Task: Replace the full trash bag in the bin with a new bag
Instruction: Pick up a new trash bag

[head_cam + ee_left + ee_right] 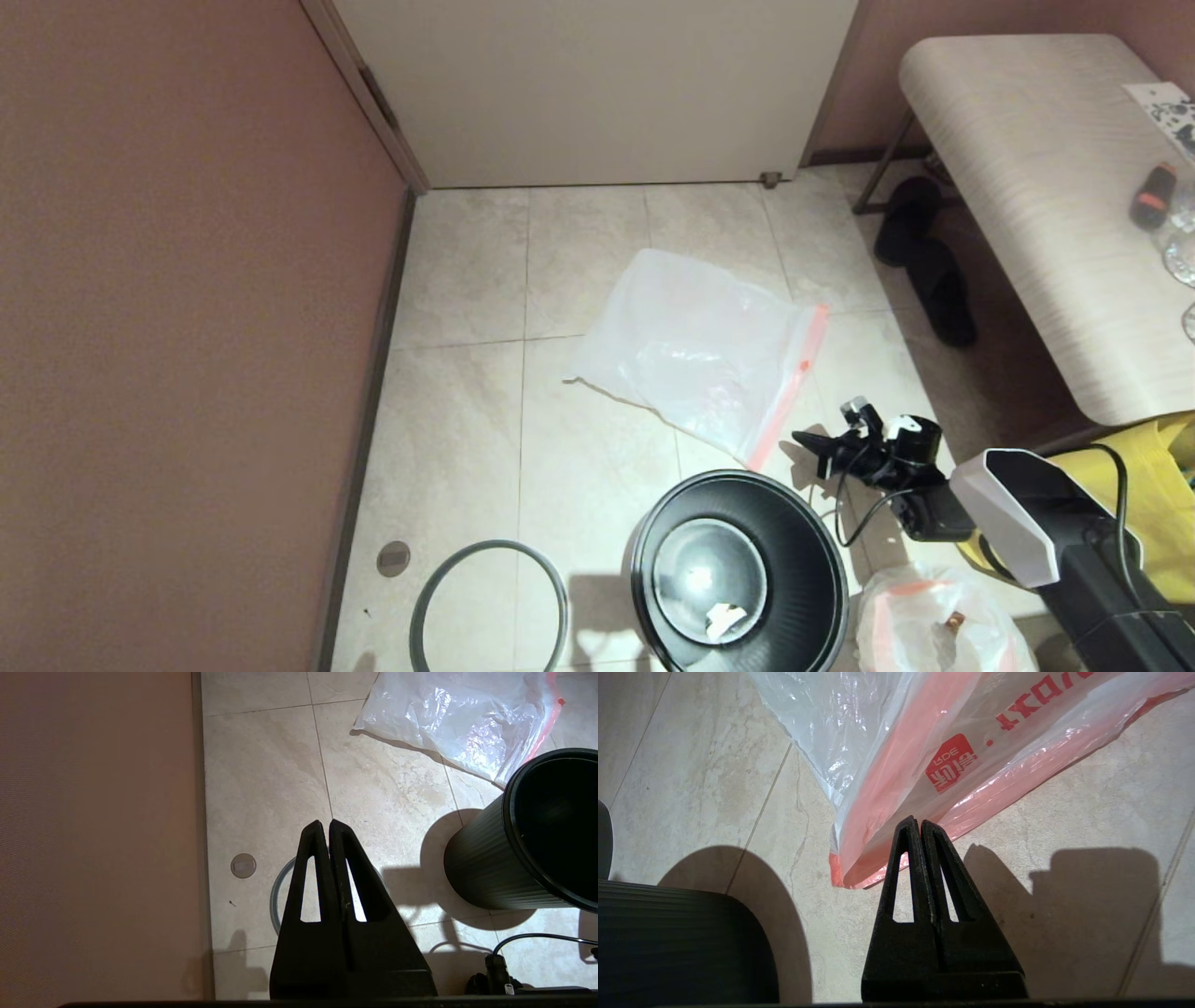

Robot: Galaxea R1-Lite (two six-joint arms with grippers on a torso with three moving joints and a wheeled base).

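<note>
Floor tiles (pixel 448 411) of pale marbled stone carry everything here. Near the head view's bottom edge, at about six o'clock, the small round black bucket-shaped bin (pixel 738 569) stands upright with no bag in it, a scrap of paper lying on its bottom. Its separate grey hoop rim (pixel 489 602) lies flat on the floor at the bin's nine o'clock, apart from it. The thin translucent white new bag with pink drawstring hem and red print (pixel 695 350) lies spread flat at the bin's twelve o'clock, its pink corner close to the bin. The lumpy translucent white full trash bag (pixel 934 625) sits on the floor at the bin's three o'clock, just beside it. The right pincer (pixel 920 822), fingers pressed together and holding nothing, hovers low by the new bag's pink hem corner, between bag and bin. The left pincer (pixel 324 823), also pressed together and empty, hangs above the hoop rim
</note>
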